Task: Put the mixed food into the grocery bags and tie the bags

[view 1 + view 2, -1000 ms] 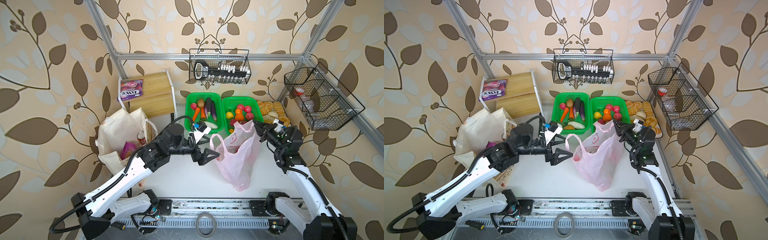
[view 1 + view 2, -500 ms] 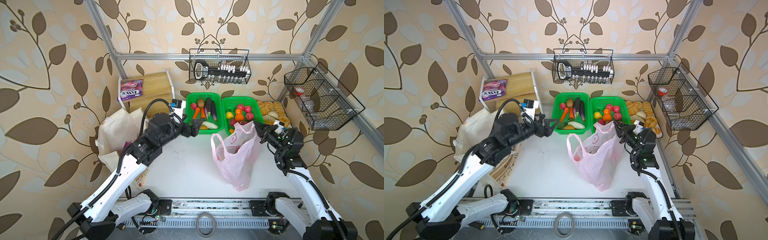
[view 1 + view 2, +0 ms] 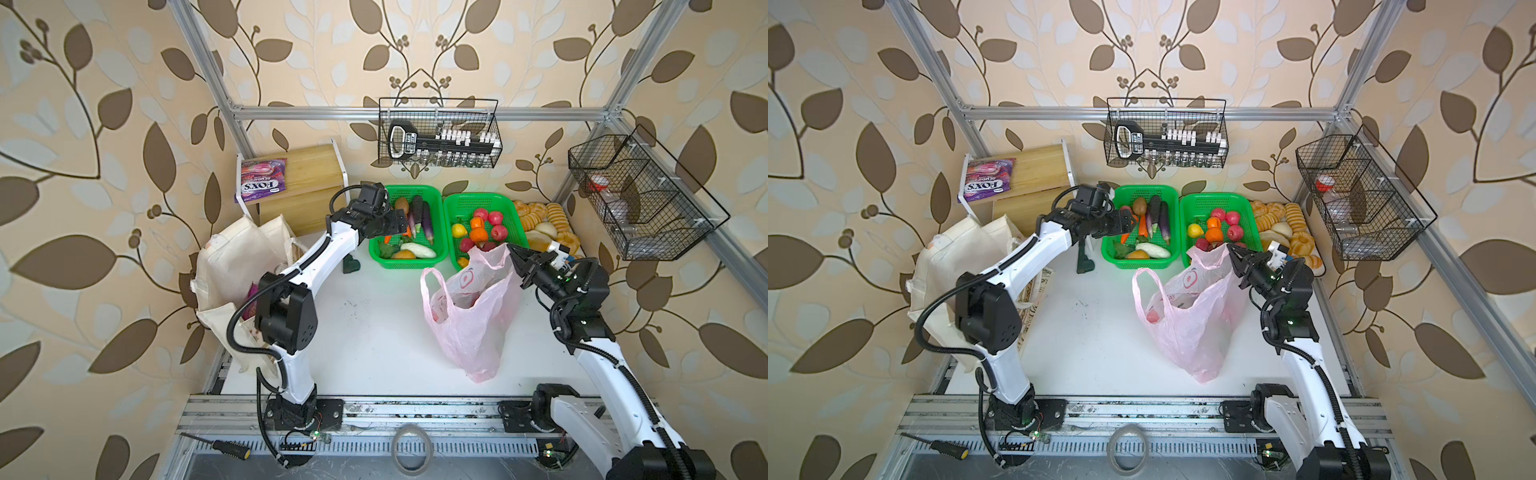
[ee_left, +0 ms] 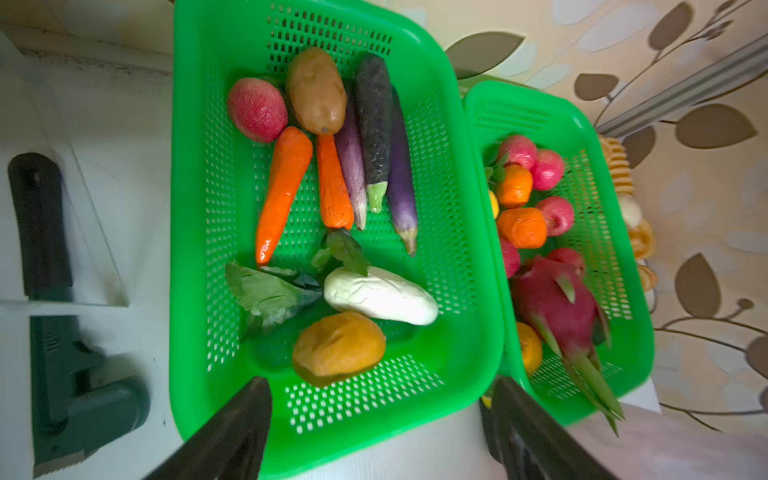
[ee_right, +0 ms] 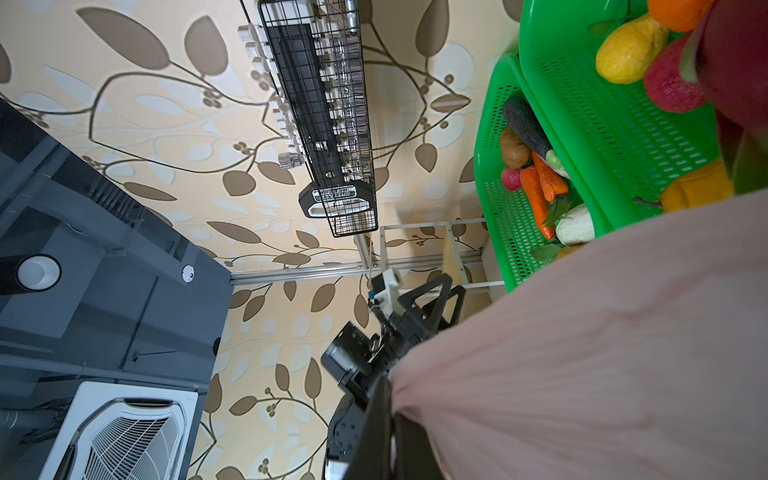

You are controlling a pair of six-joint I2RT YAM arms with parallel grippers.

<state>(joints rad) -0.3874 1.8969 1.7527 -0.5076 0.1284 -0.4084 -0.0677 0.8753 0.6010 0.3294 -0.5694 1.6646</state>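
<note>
- Brown potato [image 4: 316,89] lies at the wall end of the left green basket [image 4: 195,208]. It touches the red vegetable [image 4: 257,109] on one side and a dark aubergine [image 4: 374,124] on the other.
- It looks firm, rounded and smooth-skinned, and probably light. A grip across its narrow middle seems safest, since the tapered ends could slip out.
- Green cabbage [image 4: 266,291] lies flat in the same basket. It is likely soft and floppy, best pinched near the thicker stem.
- Left gripper [image 4: 378,388] hovers above that basket, jaws wide apart and empty.
- Right gripper [image 3: 513,253] is clamped on the top edge of the pink plastic bag [image 3: 469,316], holding its mouth up. The film looks thin and slippery.
- Canvas tote [image 3: 232,266] stands on the table's left side, apart from the baskets.
</note>
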